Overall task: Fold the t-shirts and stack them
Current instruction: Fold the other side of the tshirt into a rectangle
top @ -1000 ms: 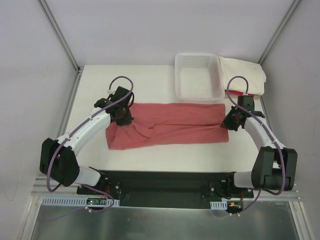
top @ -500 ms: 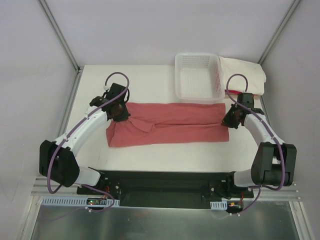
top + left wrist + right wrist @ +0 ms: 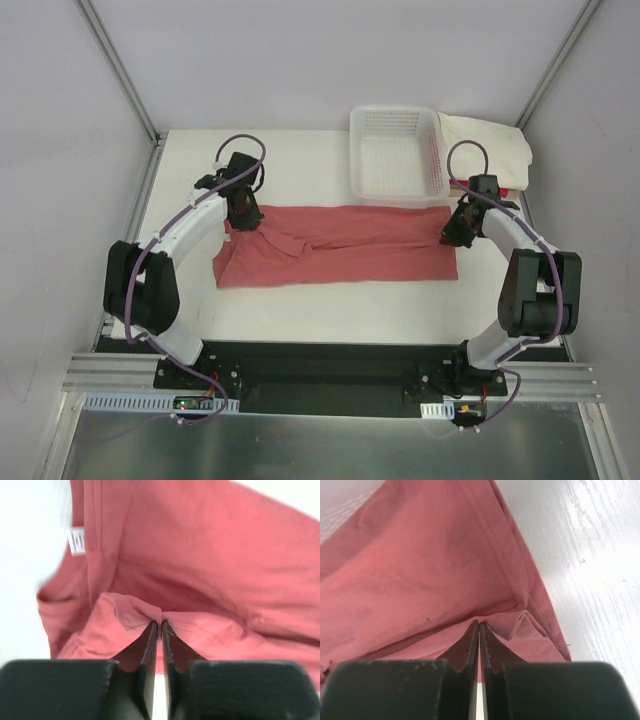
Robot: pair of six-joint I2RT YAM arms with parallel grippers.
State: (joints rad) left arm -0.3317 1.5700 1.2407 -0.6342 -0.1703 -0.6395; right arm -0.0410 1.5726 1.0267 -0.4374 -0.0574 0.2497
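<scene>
A dusty salmon-red t-shirt (image 3: 340, 245) lies folded lengthwise as a long band across the table's middle. My left gripper (image 3: 243, 212) is shut on its far left corner; the left wrist view shows the cloth (image 3: 210, 555) pinched between the jaws (image 3: 160, 624), with a white label (image 3: 76, 541). My right gripper (image 3: 457, 228) is shut on the shirt's right end; the right wrist view shows the cloth (image 3: 420, 570) pinched at the tips (image 3: 479, 624). A cream-white t-shirt (image 3: 490, 145) lies at the back right. A sliver of pink-red cloth (image 3: 508, 191) shows under it.
A white plastic lattice basket (image 3: 397, 152) stands at the back, right of centre, touching the shirt's far edge. Metal frame posts rise at the back corners. The black base rail (image 3: 320, 365) runs along the near edge.
Both grippers have moved away from me, pulling the shirt's near edge slightly back toward the basket. The left end of the band is still rumpled.
</scene>
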